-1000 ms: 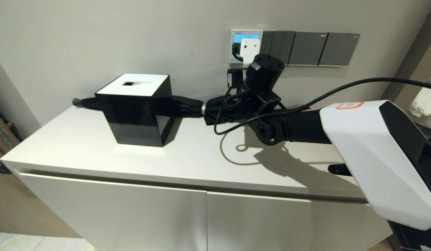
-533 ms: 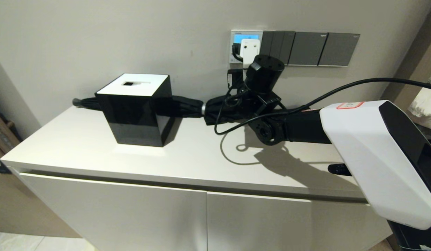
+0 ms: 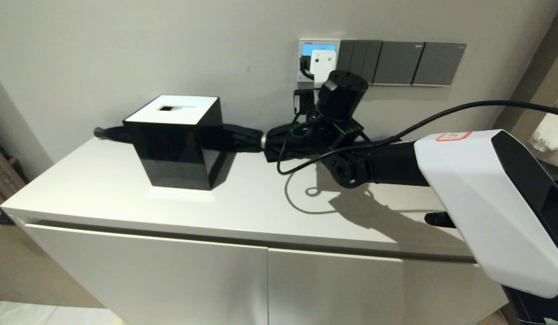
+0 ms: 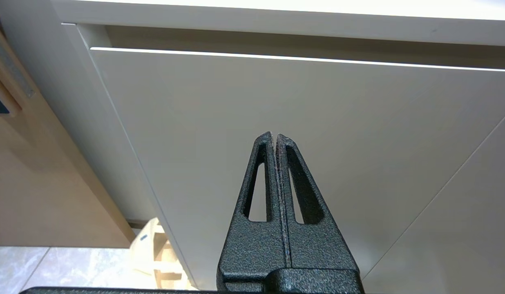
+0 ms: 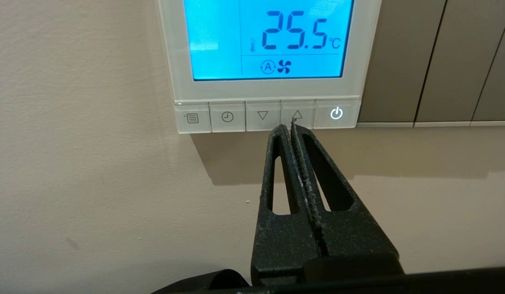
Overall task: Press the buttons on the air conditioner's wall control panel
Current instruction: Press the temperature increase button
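The air conditioner's wall control panel [image 5: 269,87] is a white-framed square with a lit blue screen reading 25.5 °C. It also shows in the head view [image 3: 308,44], half hidden behind my right wrist. The buttons [image 5: 227,117] form a pale row along its bottom edge: menu, clock, down arrow, up arrow [image 5: 298,113] and a lit power button [image 5: 336,113]. My right gripper [image 5: 290,124] is shut and empty, its tip at the lower edge of the up arrow button. My left gripper [image 4: 275,136] is shut and empty, parked low before the cabinet door.
Dark grey switch plates [image 3: 398,63] sit right of the panel. On the white cabinet top [image 3: 125,194] stand a black tissue box [image 3: 177,140] and a folded black umbrella [image 3: 243,137] along the wall. My right arm's cable [image 3: 441,117] loops over the top.
My right gripper has not moved at the panel. The left arm has not moved.
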Available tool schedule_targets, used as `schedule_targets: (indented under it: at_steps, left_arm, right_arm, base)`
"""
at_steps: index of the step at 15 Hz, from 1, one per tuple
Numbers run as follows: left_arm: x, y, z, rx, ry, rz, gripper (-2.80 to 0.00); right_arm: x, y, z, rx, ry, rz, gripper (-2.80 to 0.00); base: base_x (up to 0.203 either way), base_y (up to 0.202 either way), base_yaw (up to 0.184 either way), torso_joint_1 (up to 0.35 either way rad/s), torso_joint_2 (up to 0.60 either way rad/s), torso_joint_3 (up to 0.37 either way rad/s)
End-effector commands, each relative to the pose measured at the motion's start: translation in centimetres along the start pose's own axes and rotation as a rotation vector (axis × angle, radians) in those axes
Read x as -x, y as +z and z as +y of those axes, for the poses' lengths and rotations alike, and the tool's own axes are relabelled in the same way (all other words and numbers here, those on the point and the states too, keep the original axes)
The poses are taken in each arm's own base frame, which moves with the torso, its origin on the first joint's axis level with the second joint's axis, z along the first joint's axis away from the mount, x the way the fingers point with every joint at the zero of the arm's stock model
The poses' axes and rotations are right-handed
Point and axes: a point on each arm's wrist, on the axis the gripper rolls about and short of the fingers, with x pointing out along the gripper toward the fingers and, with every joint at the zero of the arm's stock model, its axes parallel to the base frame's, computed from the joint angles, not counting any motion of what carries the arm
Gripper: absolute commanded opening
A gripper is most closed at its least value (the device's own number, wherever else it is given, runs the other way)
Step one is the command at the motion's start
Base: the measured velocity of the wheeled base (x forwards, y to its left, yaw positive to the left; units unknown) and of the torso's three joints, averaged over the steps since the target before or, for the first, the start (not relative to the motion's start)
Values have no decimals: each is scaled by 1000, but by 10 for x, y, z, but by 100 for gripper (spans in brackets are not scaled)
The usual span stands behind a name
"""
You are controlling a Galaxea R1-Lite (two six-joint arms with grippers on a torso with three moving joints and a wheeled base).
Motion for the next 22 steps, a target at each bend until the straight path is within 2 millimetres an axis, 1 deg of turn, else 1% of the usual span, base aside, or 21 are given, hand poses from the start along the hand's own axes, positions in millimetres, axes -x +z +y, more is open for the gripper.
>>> schedule_targets:
  at_steps: [1,6,13,18,22]
  left_arm:
    - [0,0,0,0,0,1,-280]
    - [0,0,0,0,0,-1,-280]
    - [0,0,0,-1,0,0,-280]
    - [0,0,0,-2,0,1,-280]
    - [0,0,0,-1,0,1,-280]
  right_arm:
    - [0,0,0,-1,-1,-3,-280]
    - [-1,-3,1,2,11,-5,-280]
    - [0,7,-3,-14,1,-21,-280]
    - [2,8,0,-18,5,-21,-280]
    - [1,9,-1,-19,3,-24,-280]
  base:
    - [0,0,0,0,0,0]
    - [0,0,0,0,0,0]
    - [0,0,0,0,0,0]
    - [0,0,0,0,0,0]
    - [0,0,0,0,0,0]
